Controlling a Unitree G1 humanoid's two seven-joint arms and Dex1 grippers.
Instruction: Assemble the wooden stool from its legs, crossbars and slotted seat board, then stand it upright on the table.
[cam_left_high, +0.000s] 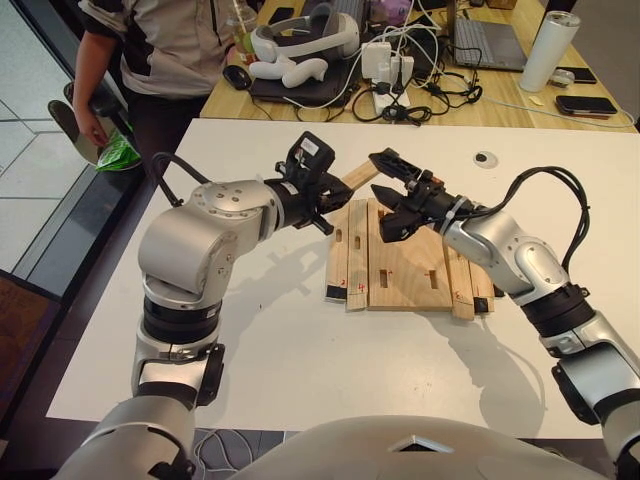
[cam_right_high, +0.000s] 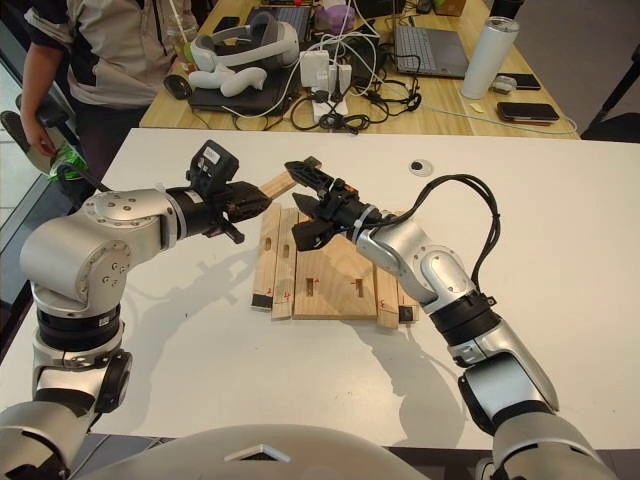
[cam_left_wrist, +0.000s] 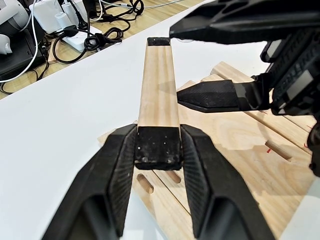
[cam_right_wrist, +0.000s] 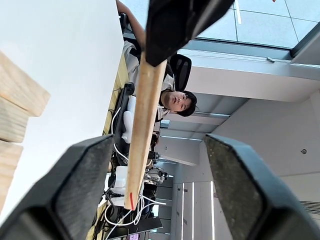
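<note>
The left gripper (cam_left_wrist: 158, 142) pinches a pale wooden crossbar (cam_left_wrist: 159, 90) by its black-capped end, and the right gripper (cam_left_high: 382, 196) has its jaws spread around the far end.

Both arms are wearing smooth silver-grey shells with black bands ringing the joints. That goes for the left arm (cam_left_high: 205, 235) and right arm (cam_left_high: 505, 250) alike. A black cable (cam_left_high: 545, 171) is looping over the right forearm, and a white tie (cam_left_high: 456, 210) is cinching its wrist. The left gripper (cam_left_wrist: 157, 150) and right gripper (cam_left_high: 390, 195) are showing matte black, finely textured fingers (cam_left_wrist: 117, 170).

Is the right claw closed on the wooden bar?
No, the right claw is wide open; only the left claw grips the bar.
</note>
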